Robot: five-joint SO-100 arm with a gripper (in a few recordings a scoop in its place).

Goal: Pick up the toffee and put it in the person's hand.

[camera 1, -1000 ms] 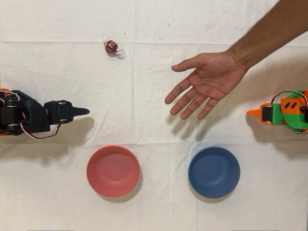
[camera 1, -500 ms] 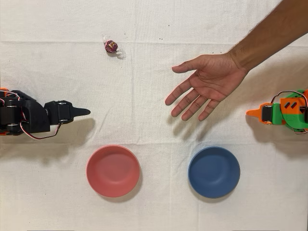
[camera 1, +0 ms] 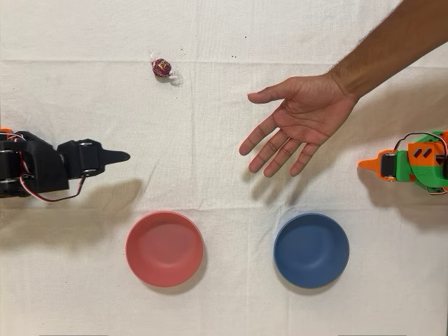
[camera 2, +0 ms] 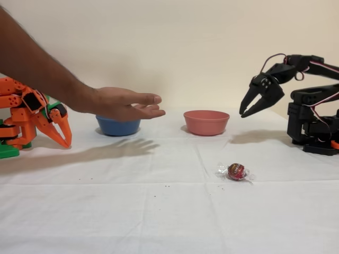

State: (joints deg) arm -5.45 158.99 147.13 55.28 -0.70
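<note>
Fixed view shows parted fingers (camera 2: 253, 106) raised, seemingly empty, toffee (camera 2: 236, 171) below.

The toffee (camera 1: 162, 67) lies alone near the table's (camera 1: 224, 28) top edge. The person's hand (camera 1: 301, 119) hovers open, right of centre. The end effector (camera 1: 115, 157) points right.

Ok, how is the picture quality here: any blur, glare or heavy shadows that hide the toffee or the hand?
Overhead view: even light, sharp, no glare; the toffee and the person's hand are clear, with soft shadows falling below the hand and the black end effector. Fixed view: also sharp; the forearm is cut off at the left edge, the hand's shadow lies on the cloth, and the toffee's wrapper glints slightly.
</note>
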